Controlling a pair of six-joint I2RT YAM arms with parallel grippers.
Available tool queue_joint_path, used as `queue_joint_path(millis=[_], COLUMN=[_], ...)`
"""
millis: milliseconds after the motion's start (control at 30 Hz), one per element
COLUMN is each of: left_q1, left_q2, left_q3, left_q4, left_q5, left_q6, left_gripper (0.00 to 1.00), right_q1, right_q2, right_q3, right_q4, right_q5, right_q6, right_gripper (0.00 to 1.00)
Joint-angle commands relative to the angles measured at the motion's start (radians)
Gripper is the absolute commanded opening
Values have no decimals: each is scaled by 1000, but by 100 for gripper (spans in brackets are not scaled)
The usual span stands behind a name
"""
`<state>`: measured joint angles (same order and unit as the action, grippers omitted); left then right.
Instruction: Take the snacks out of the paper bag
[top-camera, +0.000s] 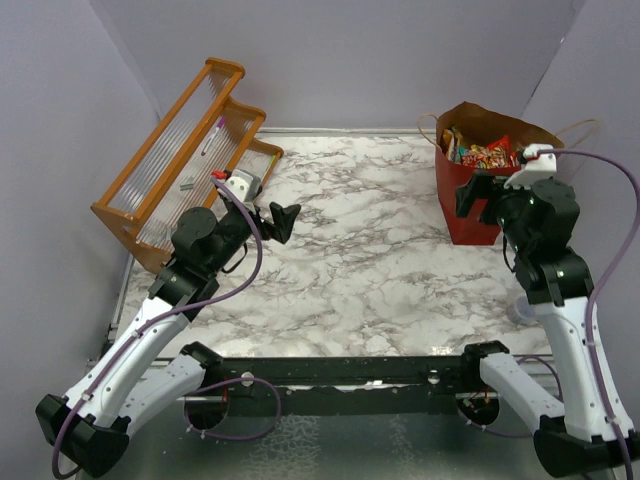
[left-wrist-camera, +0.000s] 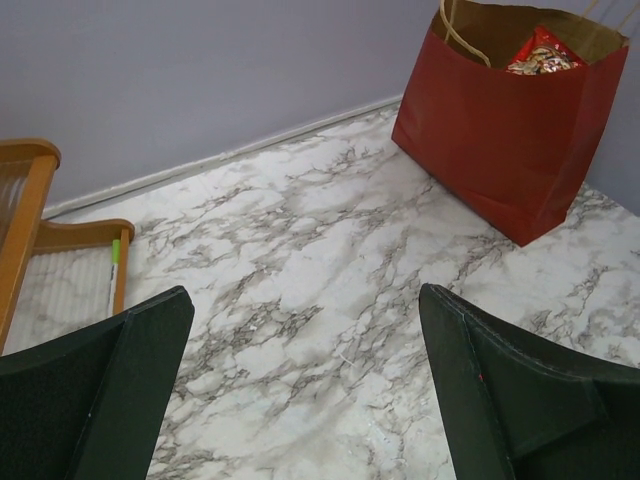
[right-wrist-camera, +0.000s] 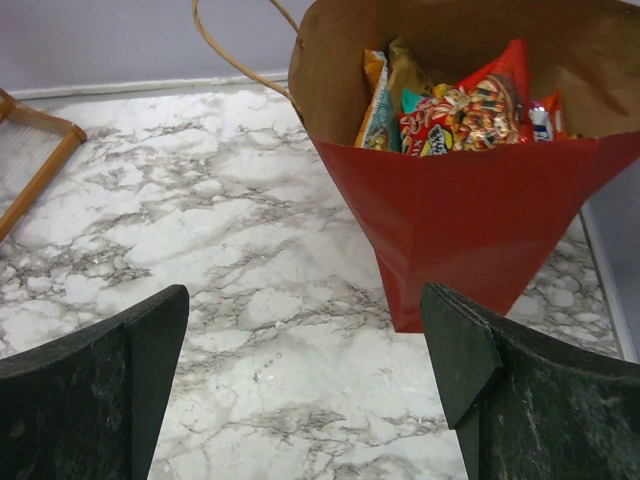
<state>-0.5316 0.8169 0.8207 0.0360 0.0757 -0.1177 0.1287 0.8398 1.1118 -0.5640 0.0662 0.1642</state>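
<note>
Step in hand: we judge this to be the first reach into the paper bag (top-camera: 452, 228), which stands upright at the upper right of the top view with its mouth open
Left gripper: the left gripper (top-camera: 283, 222) hangs left of centre over the marble table (top-camera: 350, 285), its jaws spread wide with nothing between them; we would keep it ready to steady the bag's left wall
Right gripper: the right gripper (right-wrist-camera: 300, 400) sits just in front of the bag's near wall, its jaws also wide apart and empty
Approach: we should rise above the near rim and come down through the mouth, because a push on the wall could tip or slide such a light bag
Grasp: we would pinch only the top edge of the tall red packet (right-wrist-camera: 485, 95), the most exposed one
Lift: straight up until it clears the rim, and we stop if the bag rises with it
Count, rack: one wooden rack (top-camera: 185, 150), at the upper left of the top view and well apart from the bag
Count, grippers: two
Count, bag: one, with two twine handles (top-camera: 430, 128), one looping out at each side
Count, snacks: the snacks (right-wrist-camera: 440, 110) are all inside the bag with none on the table; we make out about five tops (teal, yellow, red, orange), and we cannot tell how many lie lower
</note>
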Motion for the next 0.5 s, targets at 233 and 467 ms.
queue_joint_path(millis=[233,467], left_q1=[-16,-19], left_q2=[21,34], left_q3=[-15,-17], left_q4=[95,101], left_q5=[24,33], left_q6=[38,46], left_gripper=[99,99], right_q1=[-12,-14], right_q2=[376,629], right_q3=[182,383], right_q4=[194,208], right_q5=[-198,-267], right_q6=[17,37], right_gripper=[100,97])
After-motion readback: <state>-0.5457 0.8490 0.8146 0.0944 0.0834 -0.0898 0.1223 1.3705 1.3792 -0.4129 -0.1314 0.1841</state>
